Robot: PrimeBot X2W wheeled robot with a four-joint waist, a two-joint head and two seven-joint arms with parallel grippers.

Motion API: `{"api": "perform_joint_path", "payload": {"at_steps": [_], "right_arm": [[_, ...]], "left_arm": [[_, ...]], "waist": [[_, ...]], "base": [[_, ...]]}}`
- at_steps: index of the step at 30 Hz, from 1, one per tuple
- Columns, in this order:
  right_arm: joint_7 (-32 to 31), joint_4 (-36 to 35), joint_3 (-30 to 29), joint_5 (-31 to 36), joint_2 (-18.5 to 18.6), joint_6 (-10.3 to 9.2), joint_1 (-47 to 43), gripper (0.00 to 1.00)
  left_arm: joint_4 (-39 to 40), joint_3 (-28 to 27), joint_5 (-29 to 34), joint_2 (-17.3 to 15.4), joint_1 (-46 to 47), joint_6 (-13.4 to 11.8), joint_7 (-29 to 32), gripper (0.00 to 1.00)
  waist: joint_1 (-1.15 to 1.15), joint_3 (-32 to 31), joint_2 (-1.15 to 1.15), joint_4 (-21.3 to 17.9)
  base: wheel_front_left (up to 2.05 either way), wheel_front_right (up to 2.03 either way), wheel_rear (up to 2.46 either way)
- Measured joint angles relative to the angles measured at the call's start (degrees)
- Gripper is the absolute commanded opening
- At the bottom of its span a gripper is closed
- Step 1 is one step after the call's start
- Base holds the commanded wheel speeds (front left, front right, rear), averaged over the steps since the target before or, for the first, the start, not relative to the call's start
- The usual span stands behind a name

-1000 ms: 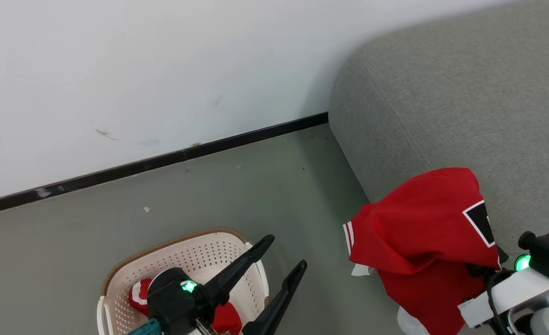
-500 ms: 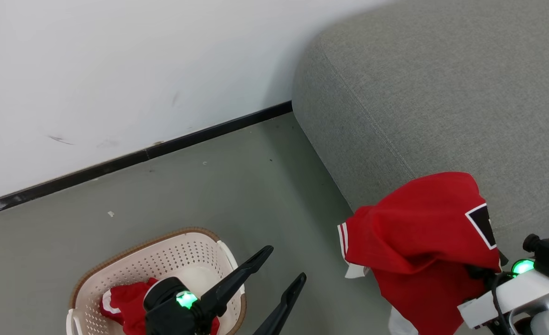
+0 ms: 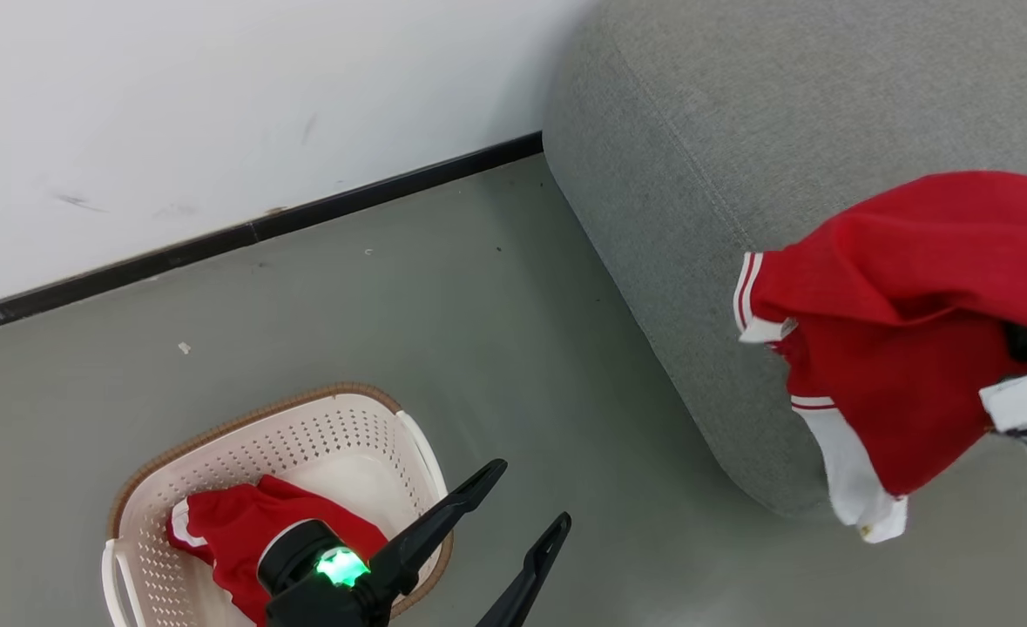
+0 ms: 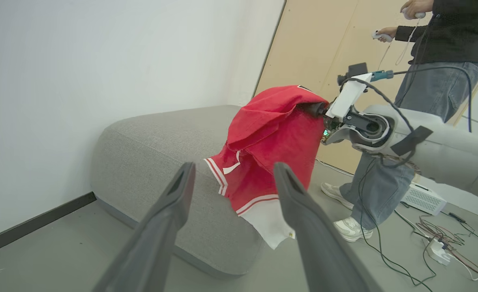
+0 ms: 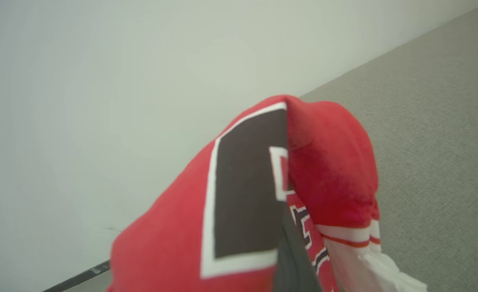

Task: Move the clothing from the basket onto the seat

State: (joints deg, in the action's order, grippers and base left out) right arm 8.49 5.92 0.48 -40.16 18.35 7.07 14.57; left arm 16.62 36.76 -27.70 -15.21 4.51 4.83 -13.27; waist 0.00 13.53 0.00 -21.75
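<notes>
Filling the upper right of the head view, the large grey seat (image 3: 827, 104) stands against a white wall on a grey-green floor (image 3: 478, 305). A red garment (image 3: 905, 348) with white trim and a black-and-white letter patch hangs in the air by the seat's rounded edge, draped over the right claw (image 5: 292, 247), whose dark fingers are pinched together on the fabric. On the floor at lower left, well apart from the seat, sits the cream basket (image 3: 243, 424) with a second red garment (image 3: 234, 531) crumpled inside. Beside the basket's right rim hovers the left claw (image 3: 529, 496), fingers spread wide, holding nothing.
</notes>
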Motion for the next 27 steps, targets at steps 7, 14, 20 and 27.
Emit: {"api": "perform_joint_path", "payload": {"at_steps": [7, 14, 20, 27], "right_arm": [[-4.05, 6.25, -7.8, -4.74, -0.33, 0.0, 8.03, 0.0], [-7.46, 12.06, -14.05, -5.12, 1.25, 0.0, 16.63, 0.0], [-10.32, 16.0, -19.07, -4.32, 4.01, 0.0, 25.4, 0.0], [-12.6, 21.62, -26.96, -0.71, 9.53, 0.0, 34.41, 0.0]], "left_arm": [[0.92, 0.01, 0.9, -0.32, 0.02, -0.21, 0.01, 1.0], [1.12, 0.09, 1.74, -0.2, 0.92, -0.21, 0.0, 1.0], [1.05, 0.36, 1.89, 0.31, 2.33, -0.08, -0.02, 1.0], [0.57, 0.87, 1.9, 0.78, 2.56, 0.22, -0.44, 1.0]], "waist": [[0.0, 2.7, 0.0, 1.52], [0.0, 4.91, 0.0, 3.66], [0.0, 6.13, 0.0, 5.89], [0.0, 7.05, 0.0, 8.56]], "base": [[0.0, 0.0, 0.0], [0.0, 0.0, 0.0], [0.0, 0.0, 0.0], [0.0, 0.0, 0.0]]}}
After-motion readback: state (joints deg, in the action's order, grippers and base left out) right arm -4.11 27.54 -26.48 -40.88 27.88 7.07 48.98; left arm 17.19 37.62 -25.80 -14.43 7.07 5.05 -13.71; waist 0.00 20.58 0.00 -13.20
